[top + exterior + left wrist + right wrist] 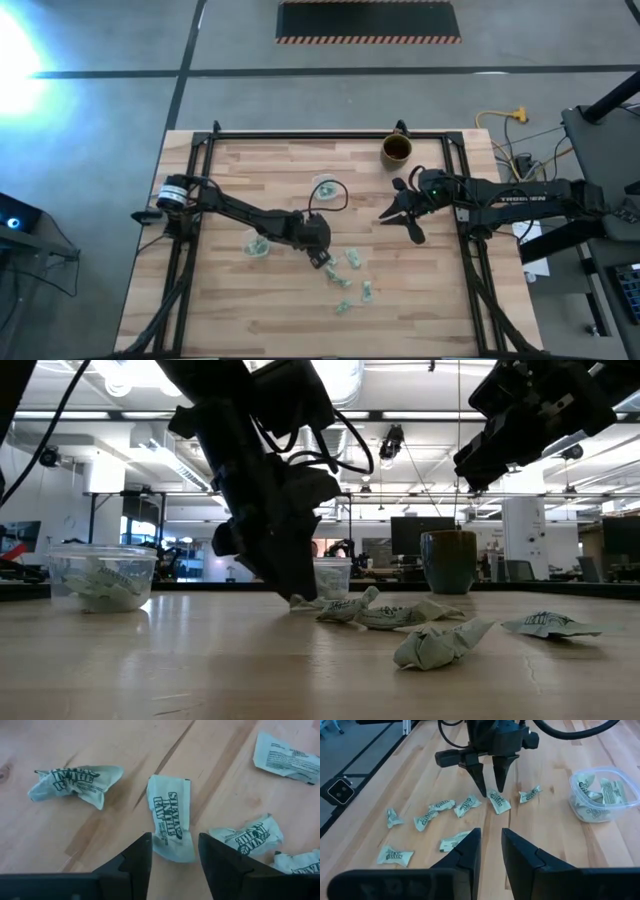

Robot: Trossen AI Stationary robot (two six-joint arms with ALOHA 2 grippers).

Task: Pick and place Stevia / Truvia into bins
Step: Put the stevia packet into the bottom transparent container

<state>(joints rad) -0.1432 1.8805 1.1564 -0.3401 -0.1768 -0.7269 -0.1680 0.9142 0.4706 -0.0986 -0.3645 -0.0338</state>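
Several pale green and white Stevia sachets lie crumpled on the wooden table (352, 258) (437, 643) (434, 812). One clear cup (257, 243) (100, 575) (600, 792) holds several sachets. A second clear cup (325, 188) (332, 575) stands farther back. My left gripper (320, 256) (172, 855) (491, 791) is open and points down at the table. Its fingertips stand on either side of the near end of one flat sachet (170, 817) (498, 802). My right gripper (400, 222) (491, 840) (500, 450) is mostly closed and hovers above the table, right of the sachets. My left gripper comes from above with one finger (140, 857) on each side of the sachet's near end (175, 847), which lies flat on the table. I cannot tell whether the fingers touch it.
A brown mug (397, 150) (448, 560) stands near the table's far edge, right of centre. Other sachets lie close to the left gripper on both sides (75, 780) (247, 837). A black frame (330, 136) runs along the table's edges.
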